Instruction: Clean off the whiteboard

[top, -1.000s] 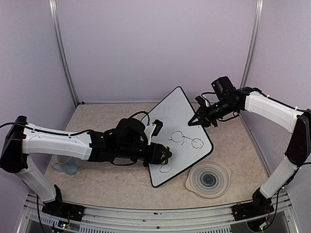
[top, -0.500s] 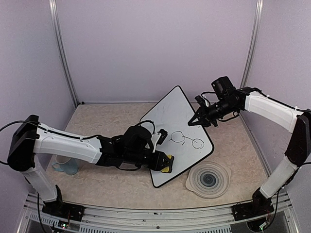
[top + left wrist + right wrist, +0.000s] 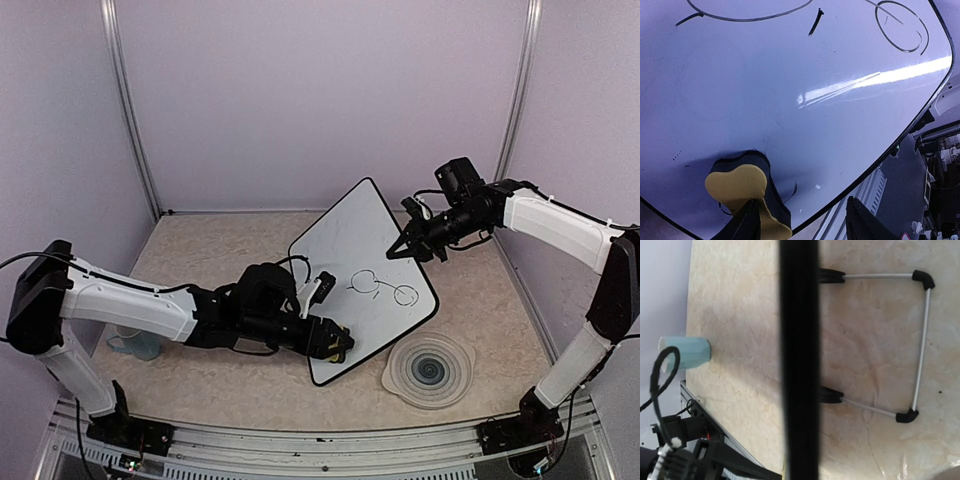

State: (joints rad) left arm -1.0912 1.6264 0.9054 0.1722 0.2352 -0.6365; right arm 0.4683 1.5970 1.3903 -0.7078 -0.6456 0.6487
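The eraser [image 3: 737,185] is resting by the open left gripper [image 3: 338,343] at the whiteboard's [image 3: 350,240] near corner, its right edge clamped by the right gripper [image 3: 398,250].

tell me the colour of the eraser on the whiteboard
The eraser is yellow and black; left wrist view.

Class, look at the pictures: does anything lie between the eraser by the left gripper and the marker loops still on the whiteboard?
Nothing visible does. The left gripper is open at the yellow-and-black block eraser on the near corner of the large white black-framed whiteboard. Only bare white surface separates it from the black marker loops.
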